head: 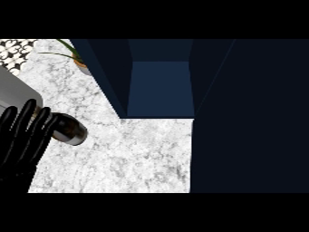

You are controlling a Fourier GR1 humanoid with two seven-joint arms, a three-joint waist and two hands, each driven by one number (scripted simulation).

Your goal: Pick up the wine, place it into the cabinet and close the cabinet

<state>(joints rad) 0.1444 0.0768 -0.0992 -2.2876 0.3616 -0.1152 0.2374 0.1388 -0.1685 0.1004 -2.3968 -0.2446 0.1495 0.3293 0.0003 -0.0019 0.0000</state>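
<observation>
Wine bottle stands upright on the marble worktop, dark and glossy with a brown sheen. I see my left hand at the lower left, fingers straight and spread, covering part of the bottle. Open worktop stretches right to the dark cabinet, whose opening faces me. A potted plant stands behind.

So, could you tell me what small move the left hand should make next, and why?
Probably curl the fingers of the left hand round the wine bottle: they look straight and lie over it on the marble counter, while the open cabinet holds no bottle yet.
</observation>
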